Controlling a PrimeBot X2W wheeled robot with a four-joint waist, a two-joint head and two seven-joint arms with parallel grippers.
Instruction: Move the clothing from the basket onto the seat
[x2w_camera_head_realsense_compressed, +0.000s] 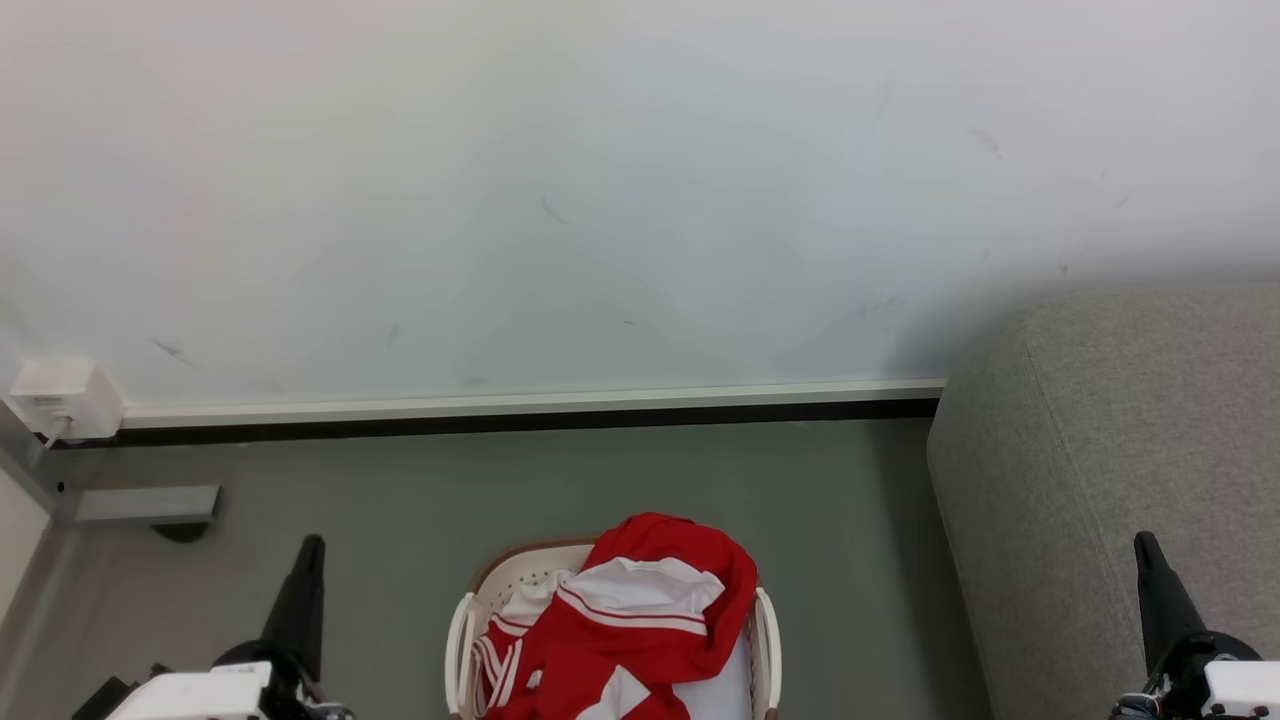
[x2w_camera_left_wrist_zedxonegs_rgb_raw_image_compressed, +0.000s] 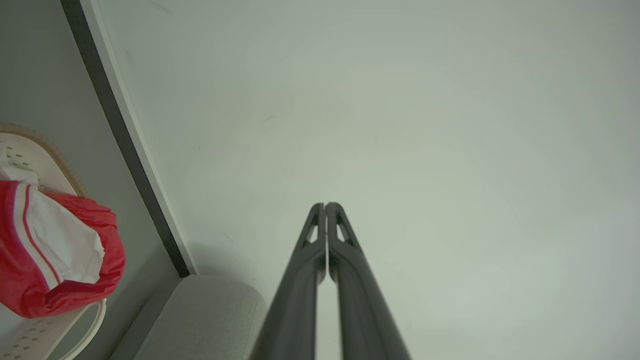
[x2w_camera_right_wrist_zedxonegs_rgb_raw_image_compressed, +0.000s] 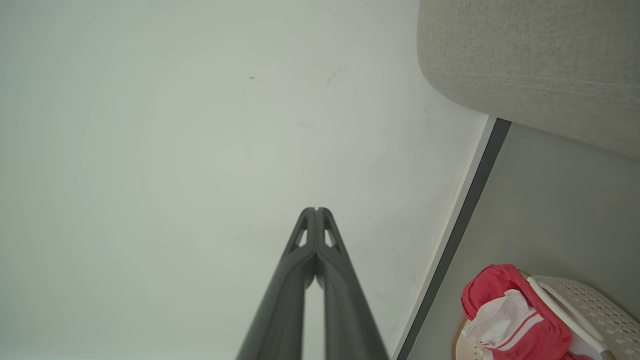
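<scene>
Red and white clothing (x2w_camera_head_realsense_compressed: 640, 620) is heaped in the cream basket (x2w_camera_head_realsense_compressed: 462, 640) on the floor at the bottom centre of the head view. The grey seat (x2w_camera_head_realsense_compressed: 1110, 450) stands to the right of the basket. My left gripper (x2w_camera_head_realsense_compressed: 308, 548) rests at the lower left, well apart from the basket, shut and holding nothing. My right gripper (x2w_camera_head_realsense_compressed: 1146, 548) sits at the lower right in front of the seat, also shut and holding nothing. The left wrist view has the left gripper (x2w_camera_left_wrist_zedxonegs_rgb_raw_image_compressed: 325, 205), clothing (x2w_camera_left_wrist_zedxonegs_rgb_raw_image_compressed: 55, 255) and basket (x2w_camera_left_wrist_zedxonegs_rgb_raw_image_compressed: 30, 160). The right wrist view has the right gripper (x2w_camera_right_wrist_zedxonegs_rgb_raw_image_compressed: 316, 210), clothing (x2w_camera_right_wrist_zedxonegs_rgb_raw_image_compressed: 510, 315), basket (x2w_camera_right_wrist_zedxonegs_rgb_raw_image_compressed: 585, 305) and seat (x2w_camera_right_wrist_zedxonegs_rgb_raw_image_compressed: 530, 65).
A pale wall (x2w_camera_head_realsense_compressed: 600, 180) with a white and black skirting (x2w_camera_head_realsense_compressed: 520, 410) runs behind the basket. A white socket box (x2w_camera_head_realsense_compressed: 62, 398) and a grey bracket (x2w_camera_head_realsense_compressed: 145, 505) sit at the far left. Grey floor (x2w_camera_head_realsense_compressed: 400, 500) lies around the basket.
</scene>
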